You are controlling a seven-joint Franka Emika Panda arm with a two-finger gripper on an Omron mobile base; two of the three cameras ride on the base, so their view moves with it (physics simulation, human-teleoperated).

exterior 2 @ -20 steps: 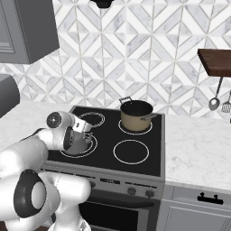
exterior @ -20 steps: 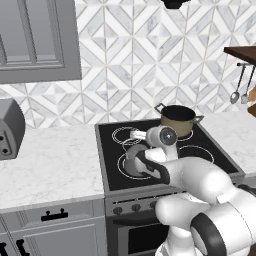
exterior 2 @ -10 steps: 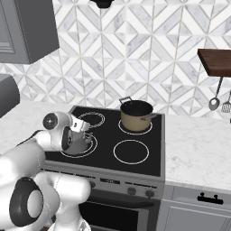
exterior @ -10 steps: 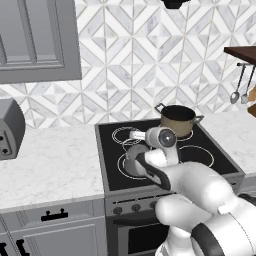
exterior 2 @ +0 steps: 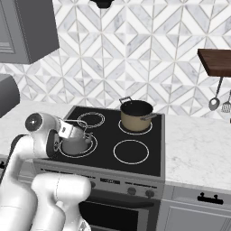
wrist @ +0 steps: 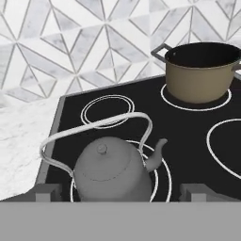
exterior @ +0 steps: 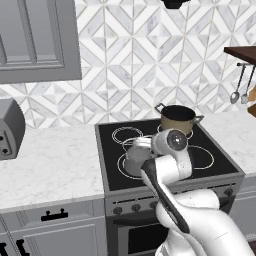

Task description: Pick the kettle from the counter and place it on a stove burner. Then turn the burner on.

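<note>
We count one small squat dark grey metal kettle (wrist: 113,172) with a thin arched wire handle, a short curved spout and a small knobbed lid; it stands upright on the front left double-ring burner (wrist: 160,172) of the black glass cooktop (exterior 2: 149,153), with its spout turned toward the tan pot. We count one tan two-handled pot (exterior 2: 135,116), dark inside, on the rear right circle. We see four white-ringed circles on the cooktop: two at the front and two at the rear. The tool (wrist: 117,193) of the white arm sits low just in front of the kettle, its two dark fingertips (wrist: 47,193) spread wide, one on each side of the kettle's base, and we see nothing pinched between them. The white marbled stone surface (exterior: 50,165) runs on both sides of the stove, with one grey toaster (exterior: 10,127) at its left end. Two metal utensils (exterior 2: 215,101) hang under one brown wooden shelf (exterior 2: 216,61) at the right
</note>
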